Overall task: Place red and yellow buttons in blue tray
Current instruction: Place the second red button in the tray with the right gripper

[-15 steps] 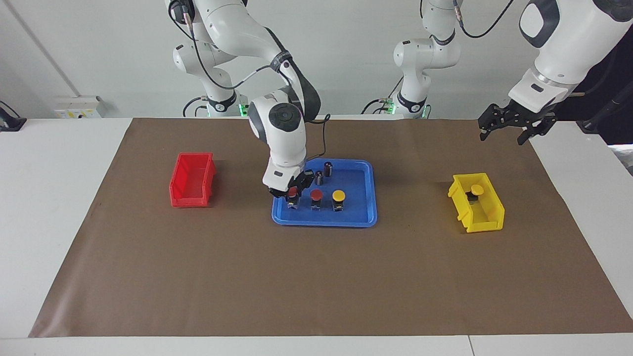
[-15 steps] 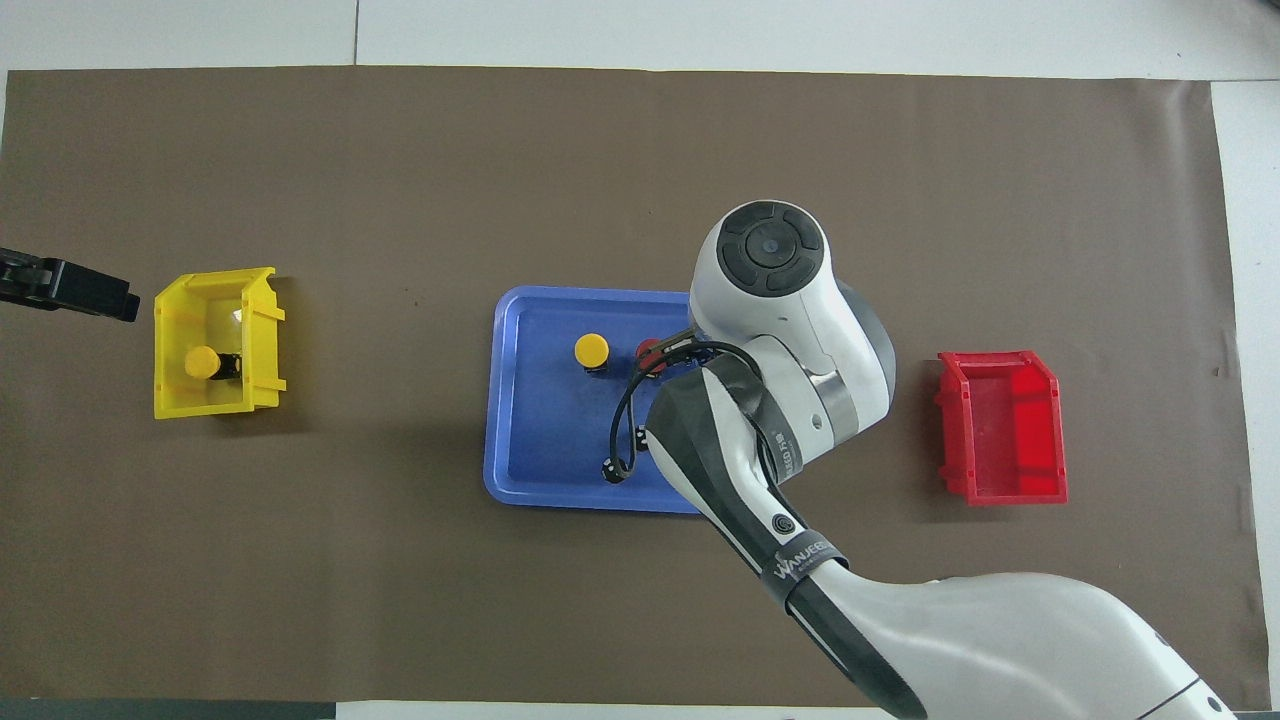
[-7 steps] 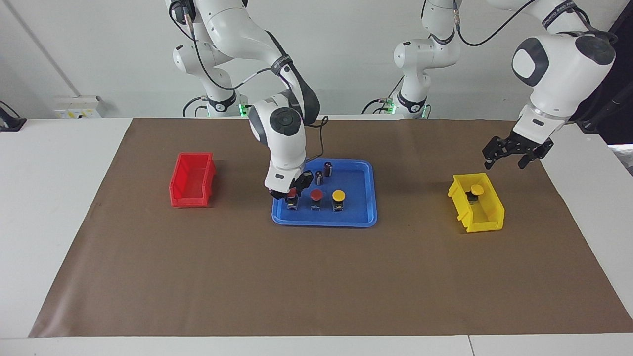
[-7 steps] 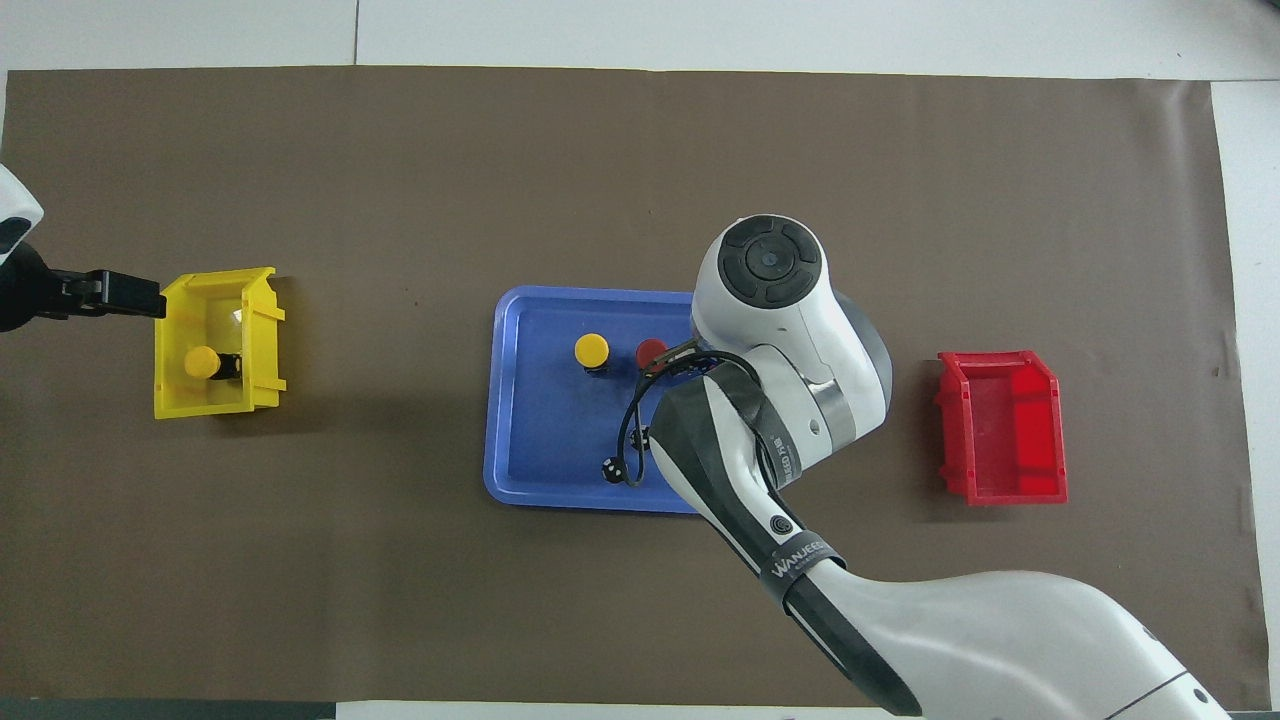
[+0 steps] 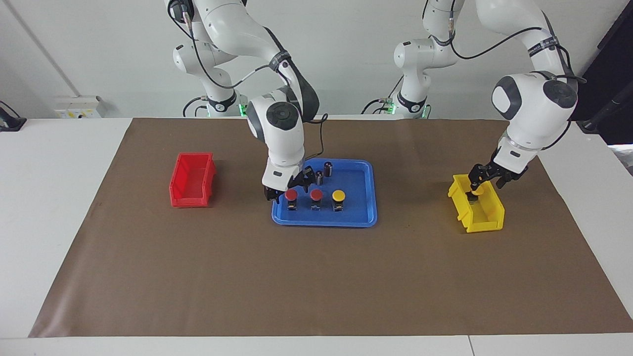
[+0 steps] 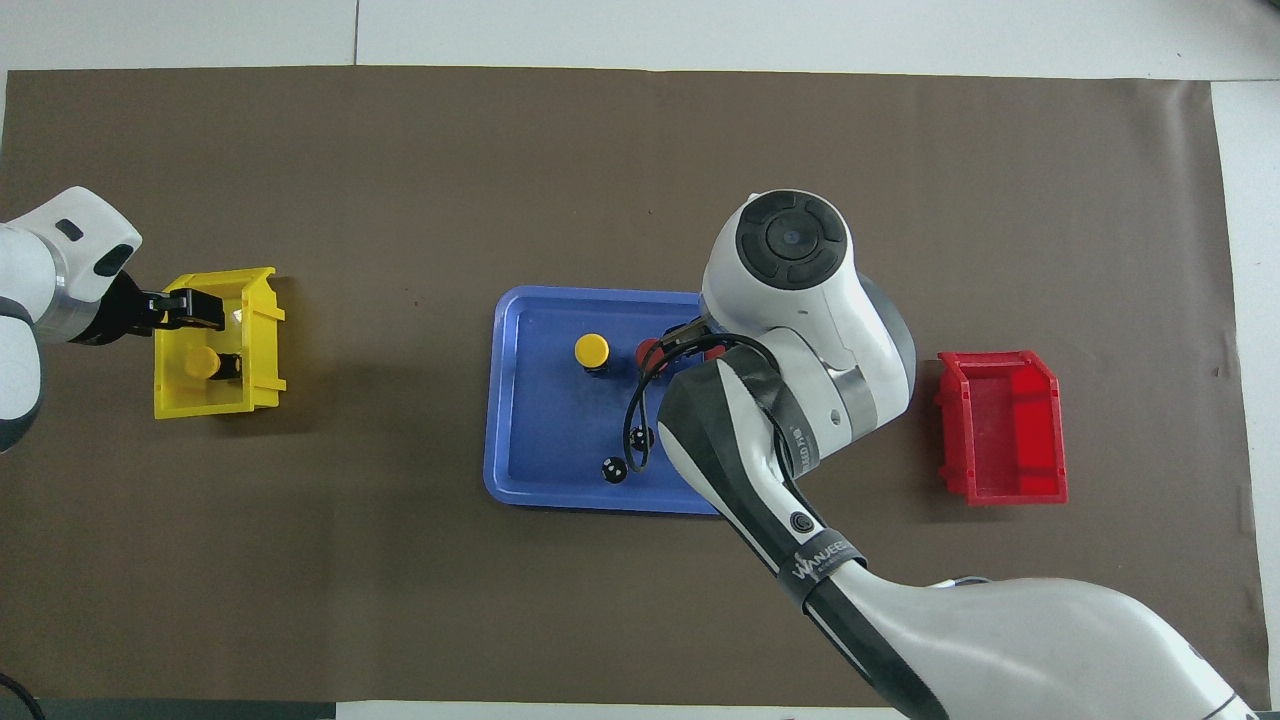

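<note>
The blue tray [image 5: 357, 206] lies mid-table and also shows in the overhead view [image 6: 540, 445]. In it stand two red buttons [image 5: 291, 196] [image 5: 316, 196] and one yellow button [image 5: 338, 196] in a row. My right gripper [image 5: 288, 185] is open just above the end red button, not holding it. The wrist hides that gripper in the overhead view. The second yellow button [image 6: 203, 362] lies in the yellow bin [image 5: 487, 217]. My left gripper [image 5: 487, 176] is open, low over that bin, above the button.
Two dark cylinders with silvery tops [image 5: 319, 177] [image 5: 328, 168] stand in the tray, nearer to the robots than the buttons. An empty red bin [image 5: 193, 179] sits toward the right arm's end. Brown paper covers the table.
My right gripper opened, let go of the red button in the tray and rose slightly. My left gripper came down from high over the table's end to just over the yellow bin.
</note>
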Robot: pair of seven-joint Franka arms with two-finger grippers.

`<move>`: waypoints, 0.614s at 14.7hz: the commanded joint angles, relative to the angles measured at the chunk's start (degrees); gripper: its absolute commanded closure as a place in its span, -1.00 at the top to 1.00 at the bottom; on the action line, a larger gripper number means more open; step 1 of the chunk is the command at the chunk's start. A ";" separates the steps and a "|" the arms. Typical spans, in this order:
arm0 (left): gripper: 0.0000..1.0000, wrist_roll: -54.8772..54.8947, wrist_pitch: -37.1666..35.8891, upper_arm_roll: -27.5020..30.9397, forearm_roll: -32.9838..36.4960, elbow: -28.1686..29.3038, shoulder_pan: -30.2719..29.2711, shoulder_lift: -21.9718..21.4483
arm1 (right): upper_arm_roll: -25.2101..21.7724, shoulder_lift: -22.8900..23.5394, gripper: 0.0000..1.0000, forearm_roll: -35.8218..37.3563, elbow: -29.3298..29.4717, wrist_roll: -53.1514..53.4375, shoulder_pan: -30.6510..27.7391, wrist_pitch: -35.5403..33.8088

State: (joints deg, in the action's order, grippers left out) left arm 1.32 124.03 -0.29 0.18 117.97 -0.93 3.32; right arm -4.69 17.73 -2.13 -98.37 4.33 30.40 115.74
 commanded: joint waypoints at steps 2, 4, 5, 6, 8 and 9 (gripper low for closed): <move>0.49 -0.35 2.62 0.03 -0.45 0.95 -0.82 0.81 | 0.30 -5.34 1.00 0.37 5.36 0.58 -6.82 -10.69; 0.47 -0.27 3.06 0.03 -0.36 1.82 -1.18 0.64 | 0.30 -4.90 1.00 0.81 12.46 1.73 -11.39 -17.53; 0.45 -0.18 3.06 0.03 -0.36 1.91 -1.26 0.63 | 0.30 -4.73 1.00 0.81 15.02 1.82 -13.07 -21.14; 0.45 0.17 3.14 0.03 -0.36 2.00 -1.27 0.55 | 0.30 -4.81 1.00 0.64 16.00 1.82 -14.82 -23.78; 0.45 0.53 3.23 0.03 -0.36 2.26 -1.18 1.25 | 0.38 -7.52 1.00 0.72 15.67 1.73 -19.30 -26.17; 0.45 0.61 3.41 0.03 -0.36 2.87 -1.26 1.60 | 0.39 -8.93 1.00 0.64 15.40 1.56 -21.33 -27.57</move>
State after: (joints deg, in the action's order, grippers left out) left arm 1.30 125.47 -0.06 0.18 118.76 -1.79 4.89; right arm -5.18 10.61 -2.01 -83.32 4.79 12.73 90.73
